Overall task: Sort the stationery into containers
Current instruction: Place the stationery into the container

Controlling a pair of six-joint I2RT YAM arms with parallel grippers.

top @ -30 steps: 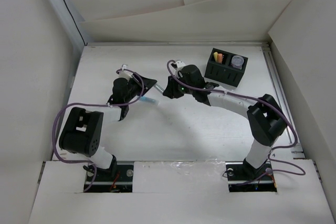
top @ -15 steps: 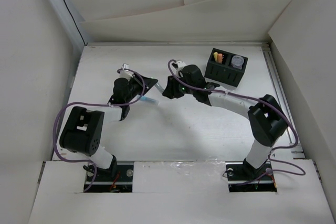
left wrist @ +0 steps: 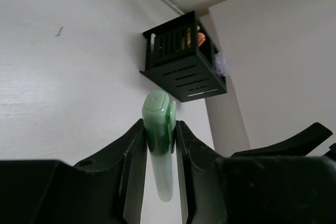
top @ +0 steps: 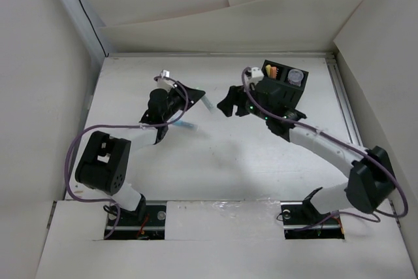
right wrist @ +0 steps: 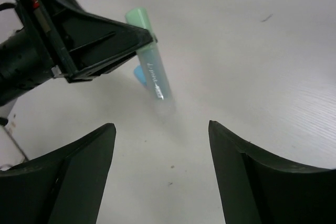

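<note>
One camera looks down from high behind the table (top: 215,155). Both wrist cameras — close, facing each other — share the mint green marker (left wrist: 159,145).

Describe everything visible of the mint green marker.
The mint green marker is a short, smooth, plastic-looking stick: a rounded green cap end and a paler body with small white print. The left gripper is shut on it just below the cap, one finger on each side. It slants down toward the white table; whether its tip touches is unclear.
</note>
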